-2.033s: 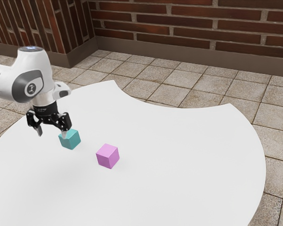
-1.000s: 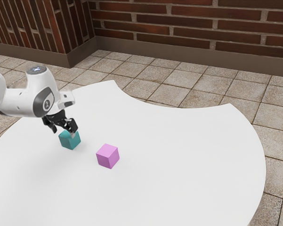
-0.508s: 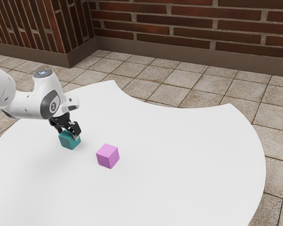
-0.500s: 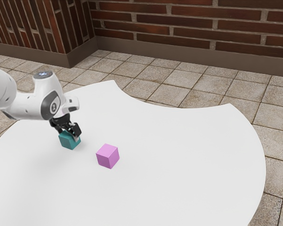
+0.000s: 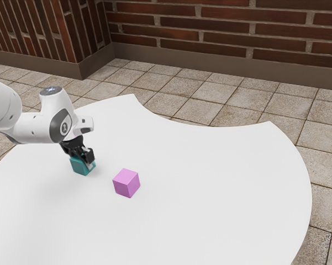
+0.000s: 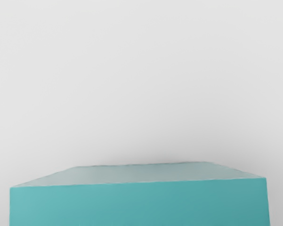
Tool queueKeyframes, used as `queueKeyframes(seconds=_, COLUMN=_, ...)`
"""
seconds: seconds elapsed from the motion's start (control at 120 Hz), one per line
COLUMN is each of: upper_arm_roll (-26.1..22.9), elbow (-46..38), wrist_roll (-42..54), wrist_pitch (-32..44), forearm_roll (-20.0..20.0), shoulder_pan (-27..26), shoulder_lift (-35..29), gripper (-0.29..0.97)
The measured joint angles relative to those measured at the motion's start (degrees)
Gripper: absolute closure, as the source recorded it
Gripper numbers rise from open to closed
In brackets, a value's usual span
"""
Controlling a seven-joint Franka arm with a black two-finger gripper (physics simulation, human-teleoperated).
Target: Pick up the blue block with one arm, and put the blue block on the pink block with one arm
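While the gripper (image 5: 83, 158) sits low over the blue block (image 5: 79, 167) on the bench (image 5: 210, 182), its grip impossible to tell, a square, centred hold should precede lifting toward the nearby pink block (image 5: 126, 183).

The gripper (image 5: 83, 157) covers the top of the blue block (image 5: 80, 168), and the contact between them is too small to read. In the wrist view, the block's lower part is cut off just under the gripper. Behind the gripper, the picture's edge crops the arm (image 5: 22, 124) and the bench (image 5: 210, 193).
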Motion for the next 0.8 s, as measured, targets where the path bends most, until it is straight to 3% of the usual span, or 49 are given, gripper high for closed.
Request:
queueKeyframes(seconds=0.05, upper_arm_roll=-0.1, elbow=-0.4, wrist_roll=-0.1, wrist_pitch=0.0, forearm_roll=0.1, shoulder_pan=0.0, shoulder_lift=-1.7, gripper=0.33)
queueKeyframes(seconds=0.142, upper_arm_roll=-2.6, elbow=-6.5, wrist_roll=-1.9, wrist_pitch=-0.5, forearm_roll=0.3, shoulder_pan=-1.0, shoulder_lift=-12.7, gripper=0.33)
queueKeyframes(seconds=0.225, upper_arm_roll=-3.6, elbow=-11.2, wrist_roll=-5.7, wrist_pitch=-2.2, forearm_roll=0.5, shoulder_pan=-5.0, shoulder_lift=-21.8, gripper=0.34)
queueKeyframes(seconds=0.358, upper_arm_roll=-3.9, elbow=-15.6, wrist_roll=-13.5, wrist_pitch=-5.5, forearm_roll=0.8, shoulder_pan=-11.6, shoulder_lift=-29.1, gripper=0.34)
queueKeyframes(seconds=0.55, upper_arm_roll=-4.0, elbow=-17.3, wrist_roll=-23.6, wrist_pitch=-9.1, forearm_roll=1.2, shoulder_pan=-10.0, shoulder_lift=-27.1, gripper=0.34)
queueKeyframes(seconds=0.692, upper_arm_roll=-7.0, elbow=-17.0, wrist_roll=-29.1, wrist_pitch=-9.9, forearm_roll=1.4, shoulder_pan=-6.4, shoulder_lift=-24.6, gripper=0.34)
queueKeyframes(seconds=0.8, upper_arm_roll=-7.9, elbow=-13.7, wrist_roll=-32.5, wrist_pitch=-10.1, forearm_roll=2.3, shoulder_pan=-6.5, shoulder_lift=-20.8, gripper=0.34)
